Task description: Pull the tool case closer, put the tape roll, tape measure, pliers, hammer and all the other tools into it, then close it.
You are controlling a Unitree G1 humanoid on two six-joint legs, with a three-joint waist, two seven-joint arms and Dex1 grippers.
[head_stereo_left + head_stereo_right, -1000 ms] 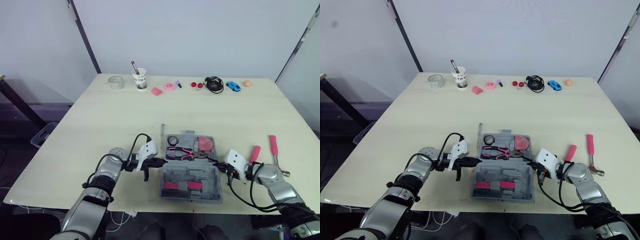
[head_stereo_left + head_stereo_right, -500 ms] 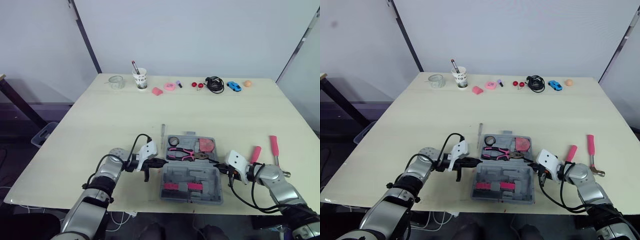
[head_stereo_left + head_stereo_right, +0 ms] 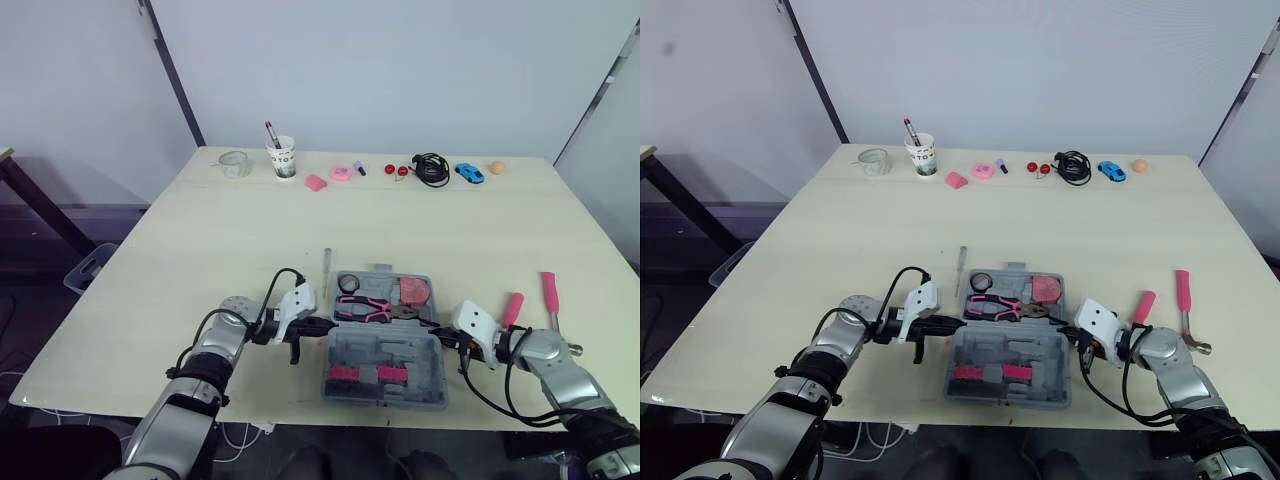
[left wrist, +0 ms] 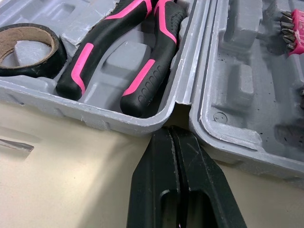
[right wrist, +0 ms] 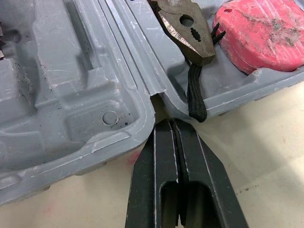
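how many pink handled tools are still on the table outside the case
2, both on the table right of the tool case: a short pink handle by the right arm, a longer pink handle farther right.

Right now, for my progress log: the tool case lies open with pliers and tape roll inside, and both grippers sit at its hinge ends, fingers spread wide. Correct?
Only the fingers are wrong: they are shut, as the wrist views show for the left gripper and right gripper. The tool case is open, pliers and tape roll inside, grippers at its hinge ends.
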